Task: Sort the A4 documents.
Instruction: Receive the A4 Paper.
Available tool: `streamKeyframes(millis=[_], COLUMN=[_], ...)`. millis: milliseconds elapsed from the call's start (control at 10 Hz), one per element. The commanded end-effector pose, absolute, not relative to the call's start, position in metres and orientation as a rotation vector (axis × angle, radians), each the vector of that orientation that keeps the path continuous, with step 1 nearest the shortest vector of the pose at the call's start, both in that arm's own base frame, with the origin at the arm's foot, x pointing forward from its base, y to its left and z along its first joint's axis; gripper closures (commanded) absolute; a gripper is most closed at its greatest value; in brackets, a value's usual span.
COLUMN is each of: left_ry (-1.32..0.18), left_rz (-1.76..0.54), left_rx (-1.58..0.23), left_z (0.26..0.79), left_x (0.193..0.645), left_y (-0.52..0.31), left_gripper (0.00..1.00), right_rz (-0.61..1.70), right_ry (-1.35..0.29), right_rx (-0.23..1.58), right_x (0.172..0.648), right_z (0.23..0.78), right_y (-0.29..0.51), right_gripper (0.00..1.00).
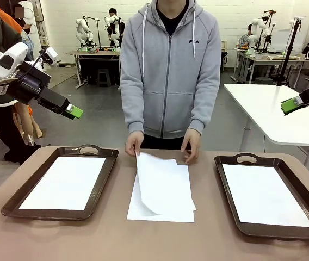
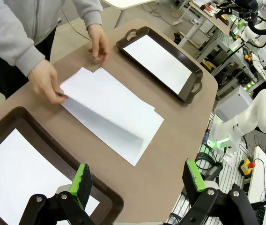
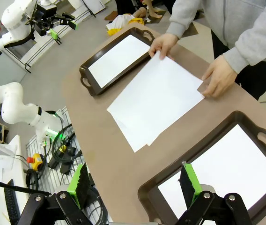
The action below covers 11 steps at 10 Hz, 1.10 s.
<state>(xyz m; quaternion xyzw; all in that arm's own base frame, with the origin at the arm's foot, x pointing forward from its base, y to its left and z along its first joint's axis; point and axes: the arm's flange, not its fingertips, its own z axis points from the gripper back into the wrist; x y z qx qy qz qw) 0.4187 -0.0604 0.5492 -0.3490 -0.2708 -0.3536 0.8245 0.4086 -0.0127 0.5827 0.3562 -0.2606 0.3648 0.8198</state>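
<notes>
Your left claw (image 2: 137, 178) and right claw (image 3: 135, 180) hang spread, empty, while a person's hands (image 1: 134, 142) hold the A4 documents (image 1: 162, 190) at their twelve o'clock edge.

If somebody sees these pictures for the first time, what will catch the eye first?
The person in a grey hoodie at the far side, one hand holding up the top sheet of the A4 documents at the middle of the table. A white sheet lies in the left tray, another sheet in the right tray, both trays dark brown. The left pincer and right pincer hover open at either side.
</notes>
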Motion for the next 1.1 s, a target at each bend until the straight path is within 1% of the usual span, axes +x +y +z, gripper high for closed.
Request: streamKeyframes(millis=[0,1000], left_ry=[-0.571,-0.571], left_rz=[-0.76,-0.76], left_rx=[-0.74,-0.74], left_z=[0.5497,0.5497], left_x=[0.4178,0.4178], left_y=[-0.0593,-0.0593], left_gripper=[0.0,0.0], right_rz=[0.771,0.771], right_ry=[-0.564,-0.564], right_rx=[0.764,0.764], right_x=[0.4092,0.4092], right_z=[0.5817,0.5817], right_y=[-0.0117,-0.0117], right_gripper=[0.0,0.0])
